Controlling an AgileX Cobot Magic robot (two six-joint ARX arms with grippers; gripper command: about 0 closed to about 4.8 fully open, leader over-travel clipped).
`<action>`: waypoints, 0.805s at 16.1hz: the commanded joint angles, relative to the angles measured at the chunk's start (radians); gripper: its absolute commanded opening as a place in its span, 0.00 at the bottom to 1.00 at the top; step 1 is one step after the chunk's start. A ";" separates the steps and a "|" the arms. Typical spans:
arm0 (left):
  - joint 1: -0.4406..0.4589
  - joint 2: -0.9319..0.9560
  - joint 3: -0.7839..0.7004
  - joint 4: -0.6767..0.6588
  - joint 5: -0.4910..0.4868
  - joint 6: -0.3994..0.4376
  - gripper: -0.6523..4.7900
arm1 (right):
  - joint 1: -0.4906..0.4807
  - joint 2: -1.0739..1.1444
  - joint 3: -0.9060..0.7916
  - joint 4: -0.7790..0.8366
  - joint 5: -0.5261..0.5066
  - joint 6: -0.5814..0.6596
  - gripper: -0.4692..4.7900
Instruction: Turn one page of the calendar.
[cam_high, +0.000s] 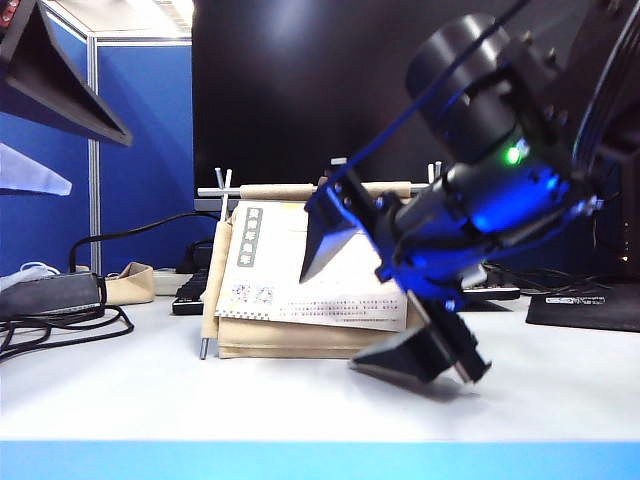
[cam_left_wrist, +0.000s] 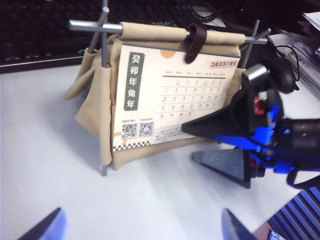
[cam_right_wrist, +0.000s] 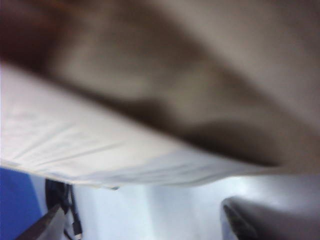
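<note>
My left gripper (cam_left_wrist: 140, 227) hangs back over the tabletop (cam_high: 120, 385), jaws wide open, nothing in them. The calendar (cam_left_wrist: 150, 100) sits mid-table with the 2023/05 page (cam_left_wrist: 175, 95) facing front. My right gripper (cam_high: 375, 300) is spread open at the page's lower corner.

Exterior camera sitting low at worktop (cam_high: 150, 390) edge, facing calendar (cam_high: 300, 270); I'm getting same calendar (cam_left_wrist: 150, 90) from left wrist, higher; right wrist pressing close, blurred.
</note>
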 joint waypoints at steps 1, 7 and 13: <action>-0.001 -0.003 0.003 0.008 0.030 0.000 0.86 | 0.000 0.001 0.003 0.043 0.055 0.022 0.85; -0.001 -0.002 0.003 0.010 0.029 0.000 0.86 | -0.042 0.001 0.003 0.102 0.084 0.022 0.85; -0.001 -0.002 0.003 0.010 0.026 0.000 0.86 | -0.052 0.001 0.003 0.192 0.091 0.022 0.85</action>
